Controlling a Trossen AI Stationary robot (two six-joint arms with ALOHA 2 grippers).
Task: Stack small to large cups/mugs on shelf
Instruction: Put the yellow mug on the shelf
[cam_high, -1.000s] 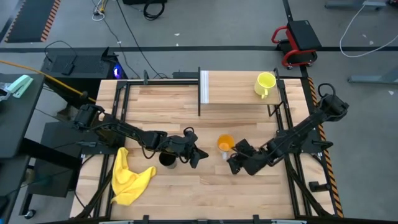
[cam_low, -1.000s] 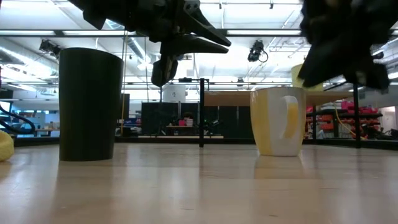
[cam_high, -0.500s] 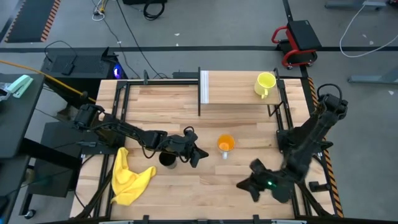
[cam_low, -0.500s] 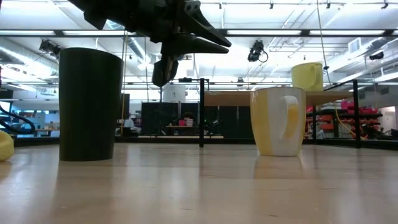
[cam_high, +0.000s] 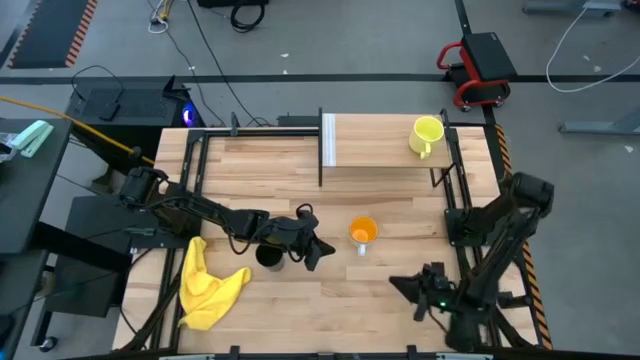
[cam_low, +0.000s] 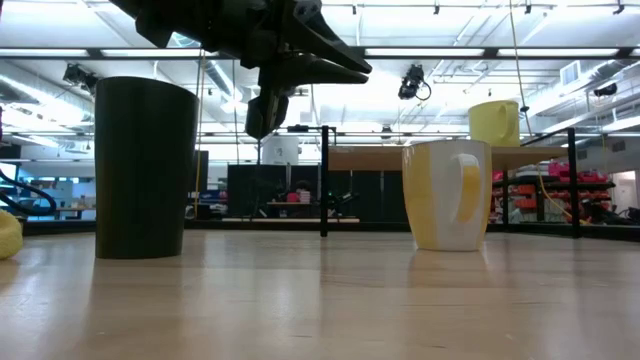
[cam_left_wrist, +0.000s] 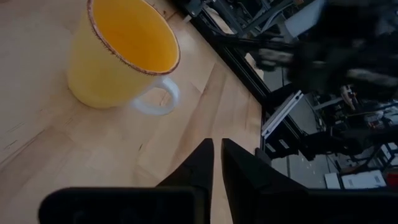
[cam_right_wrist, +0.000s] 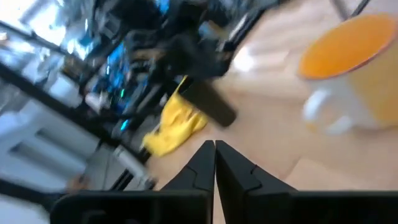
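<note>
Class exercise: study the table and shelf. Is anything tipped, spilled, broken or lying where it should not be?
Nothing is tipped, spilled or broken. The black cup and orange mug stand upright on the tabletop, the yellow-green mug upright on the shelf. Only a crumpled yellow cloth looks untidy.

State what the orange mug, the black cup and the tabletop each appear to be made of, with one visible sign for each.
Orange mug: probably glazed ceramic; glossy, with a speckled brown rim and a white handle.
Black cup: matte, smooth, possibly plastic or coated ceramic; unclear.
Tabletop: light wood, butcher-block style; visible planks and grain.
</note>
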